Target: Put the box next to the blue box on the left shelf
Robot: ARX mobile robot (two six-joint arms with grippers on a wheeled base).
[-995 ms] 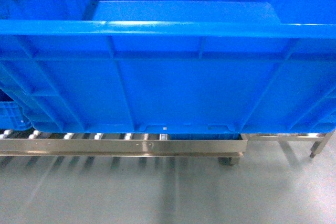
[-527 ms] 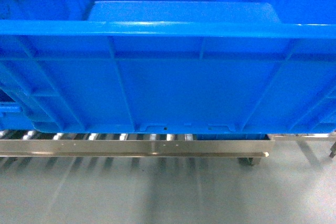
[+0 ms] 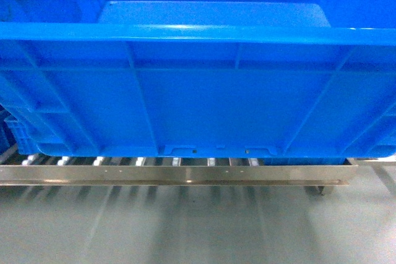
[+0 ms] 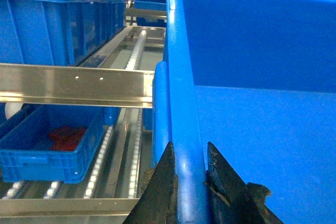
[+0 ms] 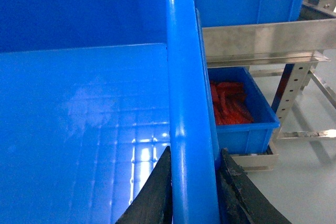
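The box (image 3: 204, 103), a large bright-blue ribbed crate, fills the head view and hangs just above the left shelf's white rollers (image 3: 139, 161) and steel front rail (image 3: 173, 175). In the left wrist view my left gripper (image 4: 190, 148) is shut on the box's left rim (image 4: 181, 77). In the right wrist view my right gripper (image 5: 194, 150) is shut on its right rim (image 5: 181, 77). A smaller blue box (image 3: 13, 133) peeks out at the far left on the rollers. The crate's inside (image 5: 79, 103) holds nothing.
A blue bin of red items sits on a lower level (image 4: 47, 150), also seen to the right (image 5: 236, 108). Larger blue crates stand on an upper deck (image 4: 52, 30). A steel crossbar (image 4: 73, 85) runs left of the box. Grey floor (image 3: 185, 227) lies below.
In the head view the shelf's rail and rollers have slid to the right beneath the box, and its right end now reaches farther right. Both grippers keep their hold on the rims.
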